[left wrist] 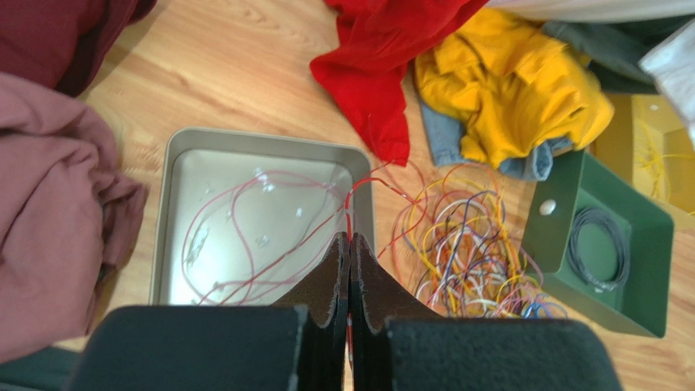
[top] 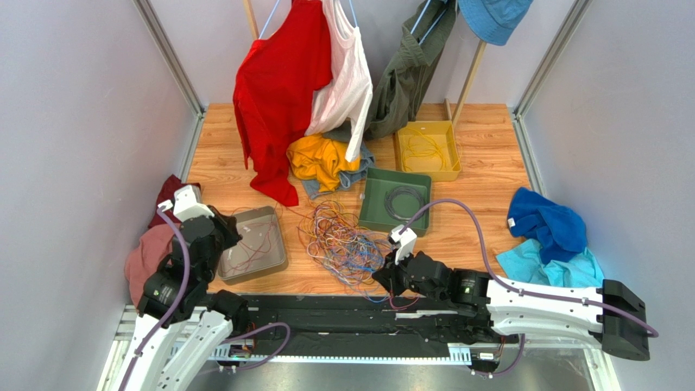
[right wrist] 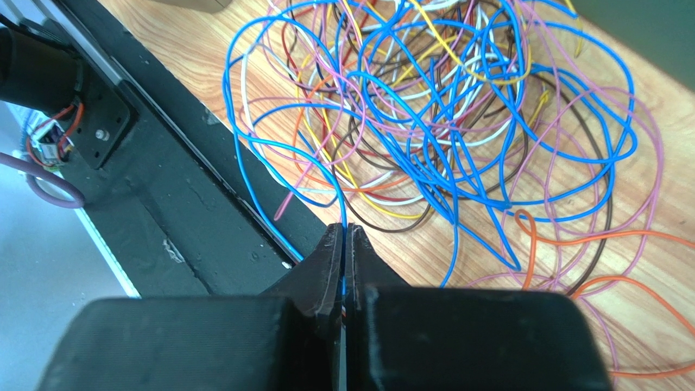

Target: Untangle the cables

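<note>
Centrally, lower middle of the top view: cables [top: 347,240] heaped on the wood. Left gripper [left wrist: 350,244] closed on a red wire [left wrist: 348,212] at the grey tray [left wrist: 261,140] edge. Right gripper [right wrist: 344,240] pinched shut on a blue wire [right wrist: 343,218], lower centre of its wrist view.

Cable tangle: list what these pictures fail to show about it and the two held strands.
- Left wrist view: the red cable vanishes between the left gripper's shut jaws; its end is hidden.
- Right wrist view: the blue cable does likewise in the right gripper; frame edges crop the cable tangle.
- Top view: single strands too small to trace; right gripper overlaps the near edge.
</note>
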